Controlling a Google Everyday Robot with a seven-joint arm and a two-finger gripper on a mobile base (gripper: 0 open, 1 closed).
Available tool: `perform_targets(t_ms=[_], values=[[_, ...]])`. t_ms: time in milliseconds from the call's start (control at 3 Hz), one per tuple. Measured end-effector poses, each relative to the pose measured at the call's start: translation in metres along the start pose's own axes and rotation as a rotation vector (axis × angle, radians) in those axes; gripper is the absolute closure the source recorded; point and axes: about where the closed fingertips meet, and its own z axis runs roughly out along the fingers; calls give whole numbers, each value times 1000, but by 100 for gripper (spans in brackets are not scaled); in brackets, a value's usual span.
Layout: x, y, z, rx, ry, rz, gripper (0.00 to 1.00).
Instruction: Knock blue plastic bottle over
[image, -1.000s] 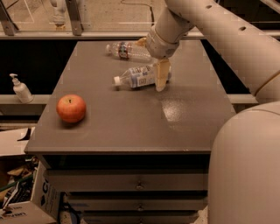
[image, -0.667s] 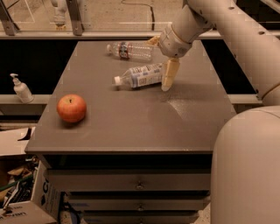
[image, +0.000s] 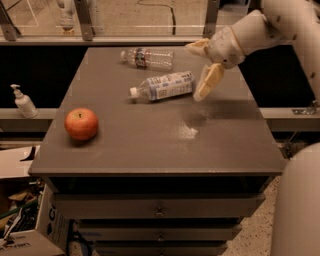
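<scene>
The blue plastic bottle (image: 162, 86) lies on its side in the middle of the grey table (image: 150, 145), white cap pointing left, pale label facing up. My gripper (image: 193, 73) is just right of the bottle's base, above the table. It is open and holds nothing. One cream finger (image: 208, 81) hangs down beside the bottle's base, the other (image: 196, 47) points left above it.
A ribbed clear bottle (image: 149, 57) with a red-and-blue label lies at the table's back. A red apple (image: 81, 123) sits at the front left. A soap dispenser (image: 23, 102) stands on a ledge left of the table. Drawers are below the tabletop.
My gripper and arm have moved to the right, off the bottle's base. The blue bottle stays lying in the same place.
</scene>
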Motion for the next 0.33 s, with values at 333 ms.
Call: perform_targets(t_ms=[333], values=[[-10,15,-27,38,-140,110,0]])
